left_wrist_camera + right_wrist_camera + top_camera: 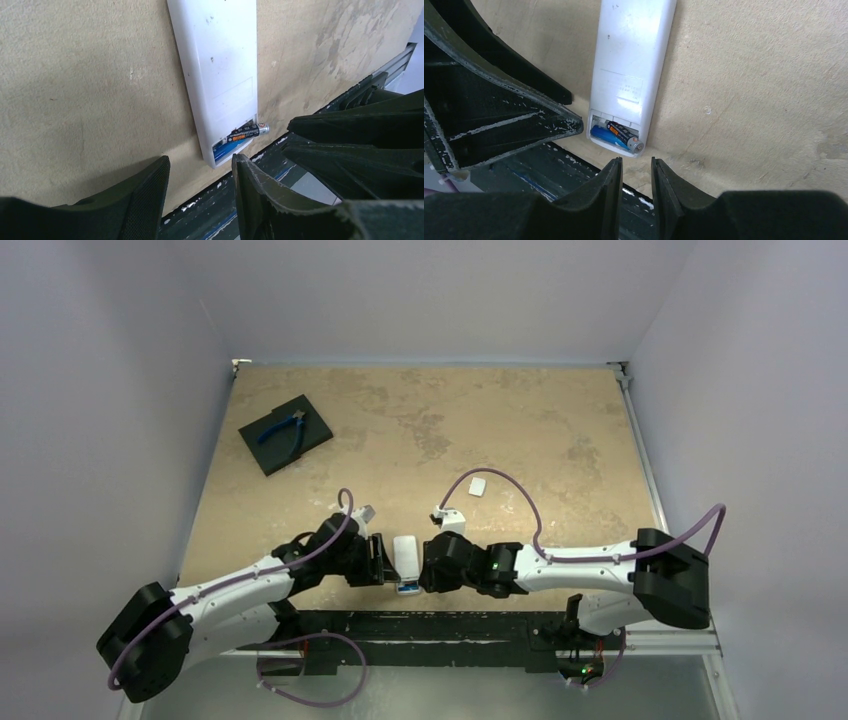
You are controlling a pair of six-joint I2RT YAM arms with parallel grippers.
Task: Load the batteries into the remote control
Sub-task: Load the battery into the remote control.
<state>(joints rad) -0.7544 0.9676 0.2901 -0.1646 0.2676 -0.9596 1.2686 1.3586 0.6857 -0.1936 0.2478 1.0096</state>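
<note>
**Remote** [405,555]: white, back up, flat on the tabletop [450,420] close to its near edge, between the two hands. The bay at its near end is uncovered.

**Blue battery** [601,134]: lying in the bay and, as far as shows, seated.

**Dark battery** [623,135]: in the bay but crooked, resting slantwise over the blue one, its metal tip sticking out past the remote's side edge.

**Risks:**
- A push on the raised tip would likely pivot the dark battery out of the bay instead of down into its slot.
- The remote lies loose. A sideways nudge from one hand could slide it toward the near edge unless the other braces it.
- Pressing down while the dark battery straddles the blue one could jam both or lift the blue one.
- Polarity cannot be read from here.

**Left hand** [200,170]: low on the remote's left, aimed at the bay end. Its fingers stand moderately apart with nothing between them.

**Right hand** [635,167]: low on the remote's right, facing the left hand. Its fingers are nearly together, leaving a narrow gap, and hold nothing.

**Other:**
- A small white piece [477,485], possibly the cover, lies well apart, farther back.
- A black pad [313,432] with pliers [280,428] on it sits at far left.
</note>
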